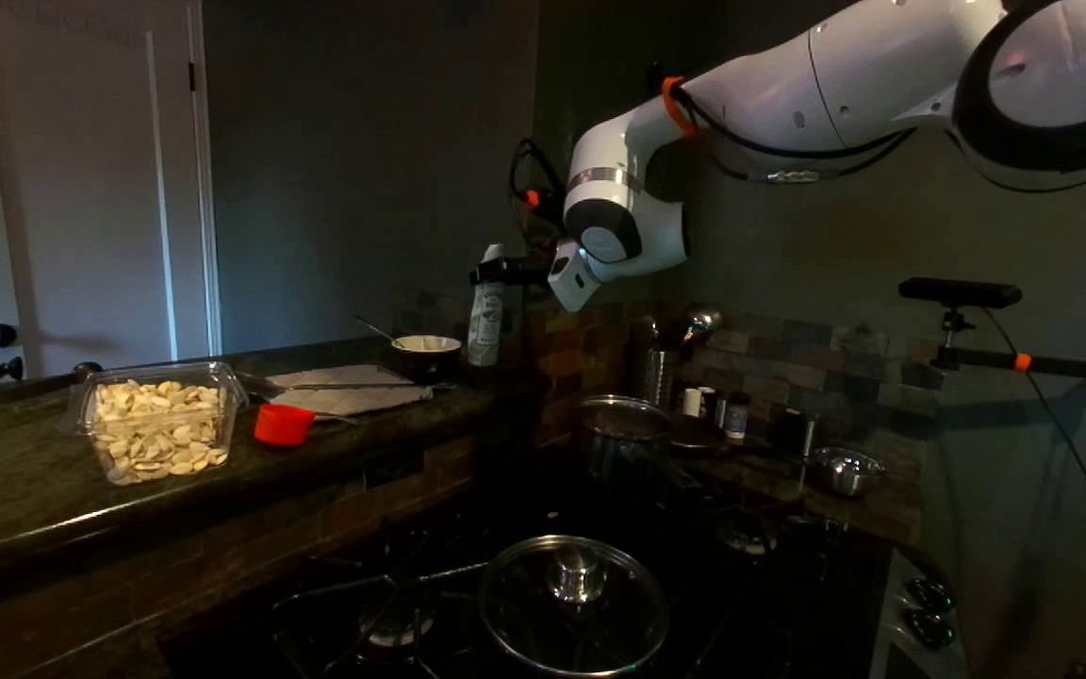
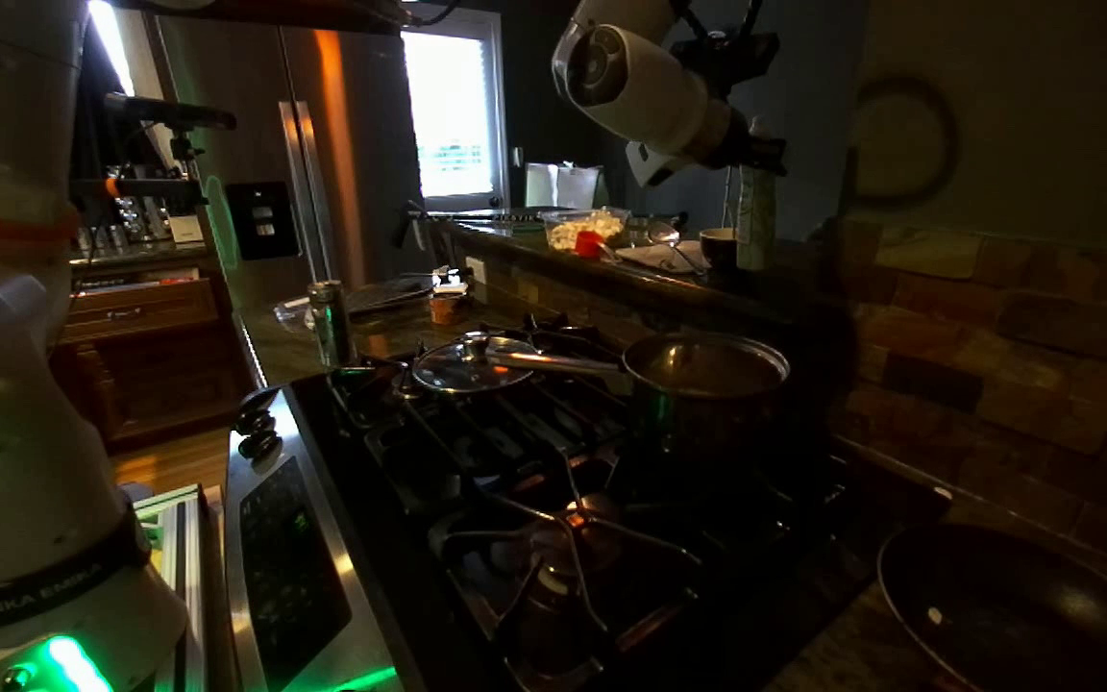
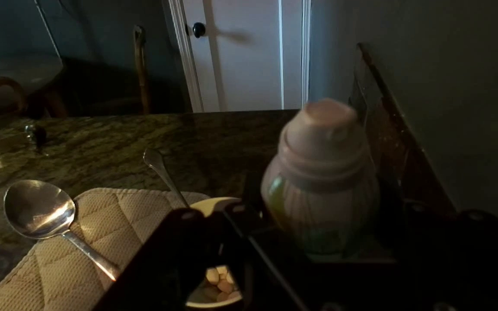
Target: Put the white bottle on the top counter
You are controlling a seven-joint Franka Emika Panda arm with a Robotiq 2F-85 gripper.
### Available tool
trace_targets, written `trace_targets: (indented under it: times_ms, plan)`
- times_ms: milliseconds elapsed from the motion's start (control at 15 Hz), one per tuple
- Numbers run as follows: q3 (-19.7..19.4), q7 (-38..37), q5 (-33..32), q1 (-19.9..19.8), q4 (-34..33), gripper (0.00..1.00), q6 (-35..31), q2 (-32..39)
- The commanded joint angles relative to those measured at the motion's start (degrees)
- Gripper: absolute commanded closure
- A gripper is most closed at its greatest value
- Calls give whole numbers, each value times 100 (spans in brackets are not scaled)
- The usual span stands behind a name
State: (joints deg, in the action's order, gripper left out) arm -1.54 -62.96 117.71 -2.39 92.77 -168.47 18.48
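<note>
Nearest my wrist camera sits the black gripper (image 3: 320, 211), with the white bottle (image 3: 322, 172) between its fingers. They press close on opposite sides, apart by no more than the bottle's breadth, so I have it gripped below the capped neck, most of its body reaching down beneath them. In an exterior view it is just beside the dark bowl (image 1: 430, 365), over the top counter (image 3: 123, 142), leaning slightly toward the arm (image 1: 769, 90). Whether its base touches that surface I cannot tell. From the wrist I see a handle sticking up out of the bowl. On the bowl's side away from the bottle lies a quilted pad (image 3: 119, 224), with a large spoon (image 3: 39, 209) partly across it. Farther from the bowl I see the red measuring cup (image 1: 283, 425) and, farther still, the clear tub (image 1: 233, 396) of pale pieces. Lower than the bowl, in both exterior views, a saucepan (image 2: 707, 413) and a glass lid (image 1: 543, 618) rest on the cooktop (image 2: 390, 524).
</note>
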Motion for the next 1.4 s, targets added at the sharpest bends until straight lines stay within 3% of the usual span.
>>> trace_targets:
  times_ms: [0,667,733,800,933,1333]
  plan:
    - [-42,146,351,78,-427,66,-219,331]
    - [164,189,94,76,-521,66,-656,534]
    - [181,184,97,75,-527,16,-689,542]
    - [197,176,95,69,-519,15,-686,544]
    - [218,165,90,66,-505,2,-696,536]
    - [189,23,-67,137,-324,0,-1200,312]
